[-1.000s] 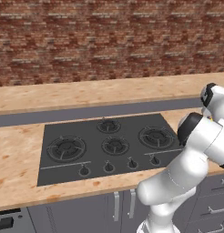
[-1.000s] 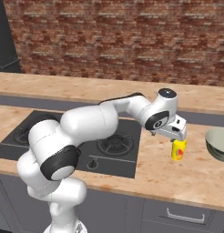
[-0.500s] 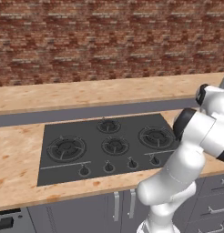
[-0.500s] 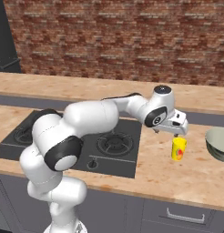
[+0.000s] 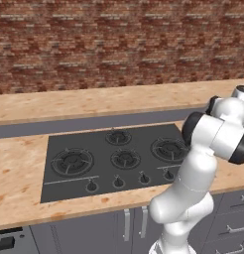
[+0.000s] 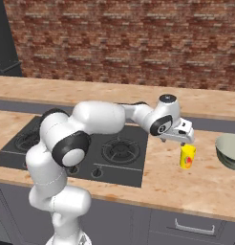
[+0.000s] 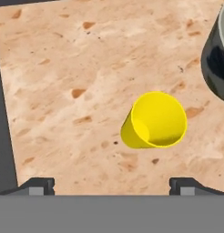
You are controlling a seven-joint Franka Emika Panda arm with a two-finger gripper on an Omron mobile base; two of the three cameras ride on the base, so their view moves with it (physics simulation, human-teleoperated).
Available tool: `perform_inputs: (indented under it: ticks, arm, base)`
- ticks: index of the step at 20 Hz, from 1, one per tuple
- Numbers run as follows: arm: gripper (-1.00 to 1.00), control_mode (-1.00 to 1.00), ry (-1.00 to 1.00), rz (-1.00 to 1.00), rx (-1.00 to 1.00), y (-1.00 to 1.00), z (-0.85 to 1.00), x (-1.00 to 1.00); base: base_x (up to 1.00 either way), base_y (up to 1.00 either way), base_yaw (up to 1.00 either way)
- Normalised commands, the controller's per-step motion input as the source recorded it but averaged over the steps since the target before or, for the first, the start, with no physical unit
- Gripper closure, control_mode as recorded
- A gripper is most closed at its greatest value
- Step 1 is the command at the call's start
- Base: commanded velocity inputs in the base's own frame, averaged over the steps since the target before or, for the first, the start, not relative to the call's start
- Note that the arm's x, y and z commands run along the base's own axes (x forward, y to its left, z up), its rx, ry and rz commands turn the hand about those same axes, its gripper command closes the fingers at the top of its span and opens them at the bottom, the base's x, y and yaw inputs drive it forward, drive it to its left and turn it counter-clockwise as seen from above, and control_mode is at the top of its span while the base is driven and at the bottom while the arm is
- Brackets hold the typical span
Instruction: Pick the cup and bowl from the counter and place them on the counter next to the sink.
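Note:
The small yellow cup (image 6: 187, 156) stands upright on the tan counter (image 6: 200, 186), right of the stove. My gripper (image 6: 183, 142) hangs just above it, open and holding nothing. In the hand view the cup (image 7: 155, 120) lies a little ahead of the gripper (image 7: 113, 185) and right of centre, its open mouth facing the camera, and the fingertips (image 7: 38, 185) stand wide apart. The pale grey-green bowl (image 6: 229, 150) rests on the counter to the cup's right, cut off by the frame edge. Its dark rim (image 7: 217, 54) shows at the hand view's upper right. The sink is out of view.
The black stove top (image 6: 114, 148) with several burners and knobs lies left of the cup, and is seen again as the stove top (image 5: 114, 158) in the left base view. A raised wooden ledge (image 6: 205, 103) and a brick wall (image 6: 138, 43) run behind. Grey cabinets sit below.
The arm's elbow and wrist have turned while the hand stayed just above the cup. Cup and bowl have not moved. The jaws stayed open.

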Motion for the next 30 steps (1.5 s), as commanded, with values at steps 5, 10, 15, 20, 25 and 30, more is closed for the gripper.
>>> perform_inputs:
  ticks: [5, 10, 15, 20, 25, 30]
  arm:
    - [-1.00, -1.00, 0.02, 0.00, 0.00, -0.30, 0.00, 0.13]
    - [-1.00, -1.00, 0.05, 0.00, 0.04, -0.47, 0.00, 0.13]
    - [-1.00, -1.00, 0.02, 0.01, 0.02, -0.12, 0.00, 0.01]
    - [-1.00, -1.00, 0.00, 0.05, 0.02, 0.00, 0.00, 0.03]
    - [-1.00, -1.00, 0.03, 0.09, 0.02, 0.03, 0.00, 0.00]
    - [-1.00, -1.00, 0.04, 0.09, 0.00, 0.21, 0.00, 0.00]
  base:
    - [0.00, 0.00, 0.00]
    - [0.00, 0.00, 0.00]
    - [0.00, 0.00, 0.00]
    - [0.00, 0.00, 0.00]
    - [0.00, 0.00, 0.00]
    - [0.00, 0.00, 0.00]
